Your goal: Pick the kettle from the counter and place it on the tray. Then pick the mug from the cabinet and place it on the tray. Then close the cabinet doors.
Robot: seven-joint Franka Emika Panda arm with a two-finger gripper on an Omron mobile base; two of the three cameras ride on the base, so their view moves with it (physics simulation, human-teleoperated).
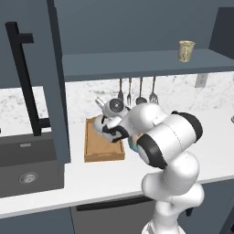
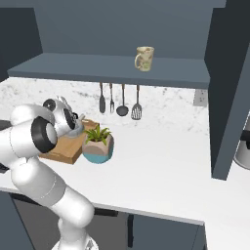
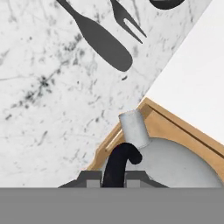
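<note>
One hand [image 3: 113, 180] grips the kettle [image 3: 170, 162] over the tray [image 1: 103, 148].

Arm [image 1: 155, 132] hides part of the tray [image 1: 103, 148].

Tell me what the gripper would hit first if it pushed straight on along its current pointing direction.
The gripper already clasps the kettle by its black handle; pushed on, the kettle likely meets the tray beneath, though depth is unclear.
</note>
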